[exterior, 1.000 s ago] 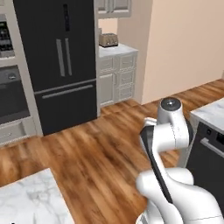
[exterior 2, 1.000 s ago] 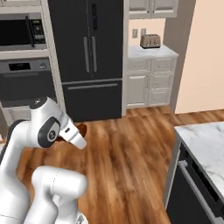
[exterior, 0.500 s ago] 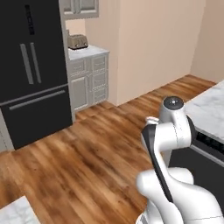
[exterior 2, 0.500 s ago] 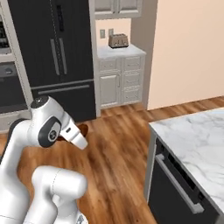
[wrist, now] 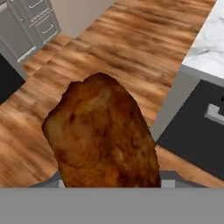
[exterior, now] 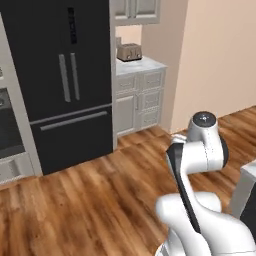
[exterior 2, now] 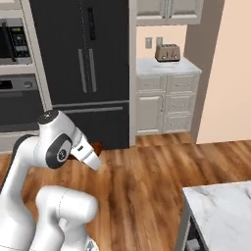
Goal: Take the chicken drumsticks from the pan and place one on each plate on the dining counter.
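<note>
Chicken drumstick clamped in closed pincer, carried high over wood floor for transit toward plates on dining table.

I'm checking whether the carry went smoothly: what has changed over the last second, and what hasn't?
The base has turned, so the whole scene shifted: the black fridge and the toaster slid sideways across both base views. These things themselves did not move. The gripper stays shut on the chicken drumstick, and the arm keeps its folded pose.
</note>
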Available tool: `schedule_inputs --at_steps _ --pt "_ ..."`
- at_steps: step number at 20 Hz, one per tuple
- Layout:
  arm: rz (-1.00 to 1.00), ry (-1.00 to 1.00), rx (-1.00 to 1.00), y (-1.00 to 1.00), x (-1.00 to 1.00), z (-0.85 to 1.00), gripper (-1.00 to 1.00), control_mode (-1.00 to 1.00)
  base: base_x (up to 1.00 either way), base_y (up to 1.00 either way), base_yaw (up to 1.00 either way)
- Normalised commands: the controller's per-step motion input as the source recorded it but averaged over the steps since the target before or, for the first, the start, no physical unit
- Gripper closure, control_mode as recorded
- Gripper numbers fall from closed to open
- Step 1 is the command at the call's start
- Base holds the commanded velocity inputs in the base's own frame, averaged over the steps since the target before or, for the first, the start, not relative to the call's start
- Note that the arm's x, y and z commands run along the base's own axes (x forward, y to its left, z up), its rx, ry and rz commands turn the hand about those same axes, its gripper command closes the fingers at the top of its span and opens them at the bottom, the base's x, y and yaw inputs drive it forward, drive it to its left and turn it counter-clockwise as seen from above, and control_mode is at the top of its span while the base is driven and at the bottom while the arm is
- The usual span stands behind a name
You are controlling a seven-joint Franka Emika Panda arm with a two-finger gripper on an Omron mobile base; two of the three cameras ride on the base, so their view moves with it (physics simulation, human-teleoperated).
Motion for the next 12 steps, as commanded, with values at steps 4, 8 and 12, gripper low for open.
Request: schedule_inputs --at_steps 4,8,12 --pt "0.00 0.00 0.00 0.00 0.00 0.00 1.00 1.00 1.00 -0.33 0.45" --pt "0.00 0.00 0.00 0.00 0.00 0.00 1.00 1.00 1.00 -0.09 -0.16" --pt "0.00 0.00 0.00 0.00 0.00 0.00 1.00 1.00 1.00 0.32 -0.56"
